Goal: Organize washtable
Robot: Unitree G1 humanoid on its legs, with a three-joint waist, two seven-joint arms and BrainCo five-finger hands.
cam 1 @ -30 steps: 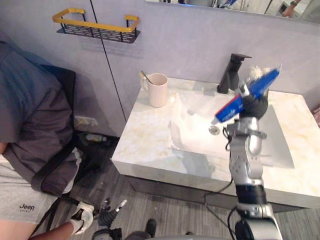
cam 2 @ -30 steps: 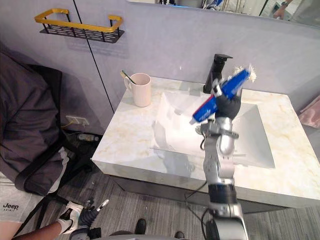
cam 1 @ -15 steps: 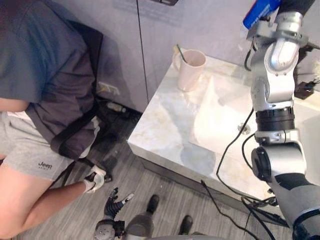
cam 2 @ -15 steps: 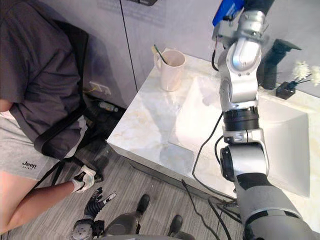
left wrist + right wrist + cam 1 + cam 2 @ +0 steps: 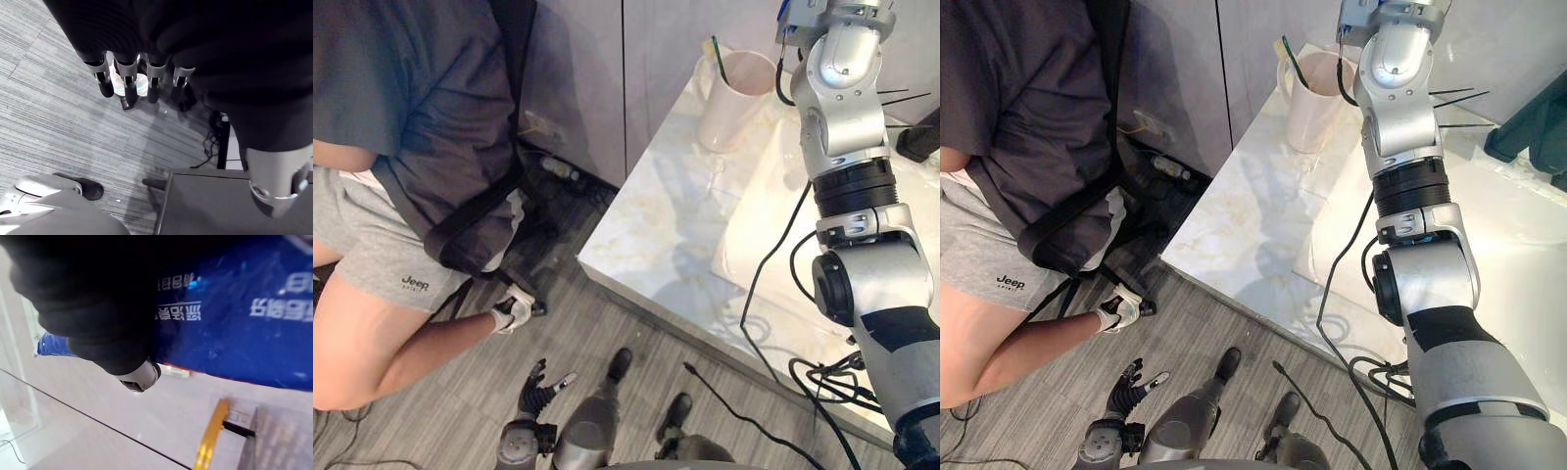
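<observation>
**A:** Where is the blue tube (image 5: 234, 318) sitting at this moment?

**B:** It is lying in the right hand (image 5: 112, 328), tight against the dark ribbed cover. The thumb is curling across the tube's near face and pressing on it, so the hand is clamping the tube. That hand's fingers are hiding behind the tube, and I cannot tell how they are bending.

**A:** What is showing past the thumb tip?

**B:** A pale wall (image 5: 73, 431) is running behind it. A yellow rail (image 5: 210, 435) is jutting out beyond the thumb tip, apart from the tube.

**A:** And the left hand (image 5: 536, 390)?

**B:** It is hanging low over the grey plank floor (image 5: 58, 137) and carrying nothing. Its fingers (image 5: 128, 83) are pointing down in a straight row, slightly apart from one another, with the thumb off to one side.

**A:** Is anything lying near those fingers?

**B:** A white shoe (image 5: 512, 309) is resting on the floor just beyond the fingertips, not touching them. It is on the foot of a person (image 5: 401, 117) in a grey shirt and shorts who is sitting further off.

**A:** Where is the cup (image 5: 734, 86) standing?

**B:** It is standing upright on the marble counter (image 5: 675, 225), well apart from the left fingers, with a thin handle (image 5: 717, 51) leaning inside it. The right arm is rising just beside it.
</observation>
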